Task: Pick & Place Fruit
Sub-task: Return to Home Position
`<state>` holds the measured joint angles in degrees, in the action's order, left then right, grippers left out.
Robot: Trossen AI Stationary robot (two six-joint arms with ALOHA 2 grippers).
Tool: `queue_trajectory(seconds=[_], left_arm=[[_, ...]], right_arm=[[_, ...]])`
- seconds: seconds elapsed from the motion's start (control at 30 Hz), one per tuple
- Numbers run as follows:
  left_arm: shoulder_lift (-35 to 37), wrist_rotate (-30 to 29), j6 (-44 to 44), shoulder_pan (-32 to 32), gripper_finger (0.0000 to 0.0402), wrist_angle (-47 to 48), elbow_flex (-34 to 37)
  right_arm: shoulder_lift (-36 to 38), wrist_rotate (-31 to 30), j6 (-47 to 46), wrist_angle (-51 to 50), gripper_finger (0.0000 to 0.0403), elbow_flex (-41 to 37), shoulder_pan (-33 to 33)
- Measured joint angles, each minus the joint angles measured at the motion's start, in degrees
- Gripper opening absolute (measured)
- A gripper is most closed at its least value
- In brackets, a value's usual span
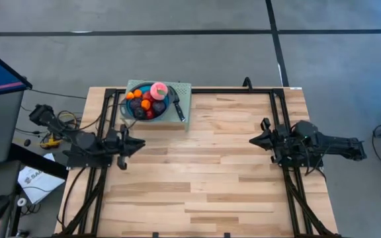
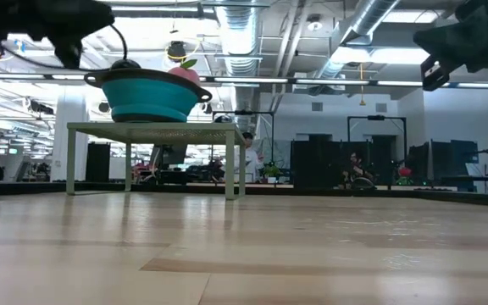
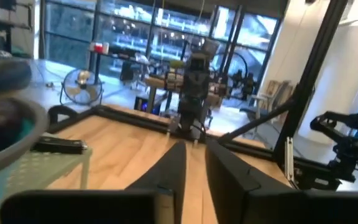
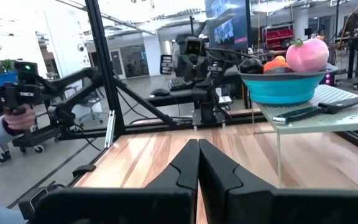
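Fruit (image 1: pixel 147 100) fills the blue bowl (image 1: pixel 129 109) on the shelf (image 1: pixel 182 88), so our left hand (image 1: pixel 141 143), slightly parted, and right hand (image 1: pixel 252 140), pressed together, hang back empty.

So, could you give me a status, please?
Left gripper ajar, right gripper shut, both empty. Fruit in blue bowl on shelf, knife beside. Nothing in the way.
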<state>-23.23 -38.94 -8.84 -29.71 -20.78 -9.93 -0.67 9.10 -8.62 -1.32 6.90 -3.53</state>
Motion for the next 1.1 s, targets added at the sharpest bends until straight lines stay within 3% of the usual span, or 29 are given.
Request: queue_trajectory(seconds=[0.2, 0.4, 1.1], left_arm=[[12.7, 7.7, 3.4, 2.3, 0.0005, -0.1, 6.2], [23.2, 20.2, 6.7, 6.2, 0.0003, 1.5, 9.6], [23.2, 30.1, 7.1, 23.4, 0.0005, 16.3, 9.6]], right_arm=[[0.0, -0.1, 0.0, 0.1, 0.0, 0.0, 0.0], [0.0, -0.2, 0.0, 0.0, 0.0, 0.0, 0.0], [0.0, -0.2, 0.0, -0.8, 0.0, 0.0, 0.0]])
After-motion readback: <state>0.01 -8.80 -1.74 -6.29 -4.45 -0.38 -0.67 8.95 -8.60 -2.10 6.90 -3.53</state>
